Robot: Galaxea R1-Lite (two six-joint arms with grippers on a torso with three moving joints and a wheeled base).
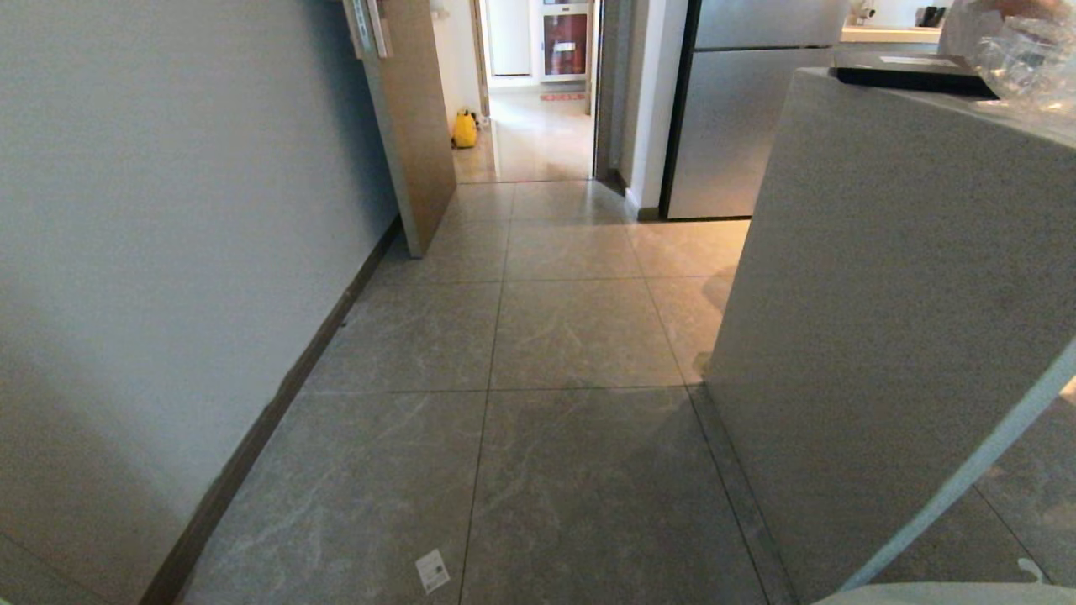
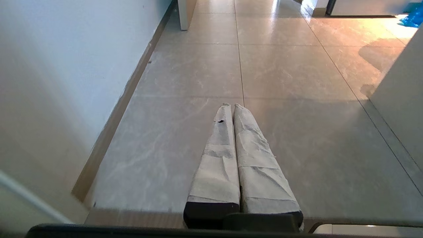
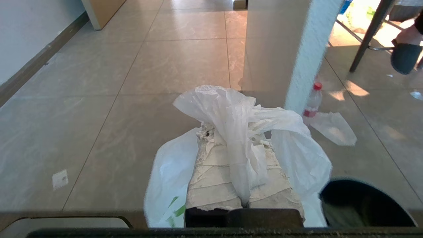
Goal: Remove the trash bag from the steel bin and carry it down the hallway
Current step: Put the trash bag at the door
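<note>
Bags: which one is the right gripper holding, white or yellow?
The white trash bag, pinched in the shut right gripper, green print near its bottom. The yellow bag sits on the floor far down the hallway.

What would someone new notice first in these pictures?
The white trash bag draped over the shut right gripper, its handles pinched between the fingers, beside the steel bin's dark mouth. Beyond stretches the tiled hallway, where a yellow bag sits past the open door.

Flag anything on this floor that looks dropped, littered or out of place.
Three things. A white paper scrap lies flat on the tiles near the robot. A bottle with a red cap stands on the floor against the pillar, and a crumpled white wrapper lies beside it. All look like litter.
</note>
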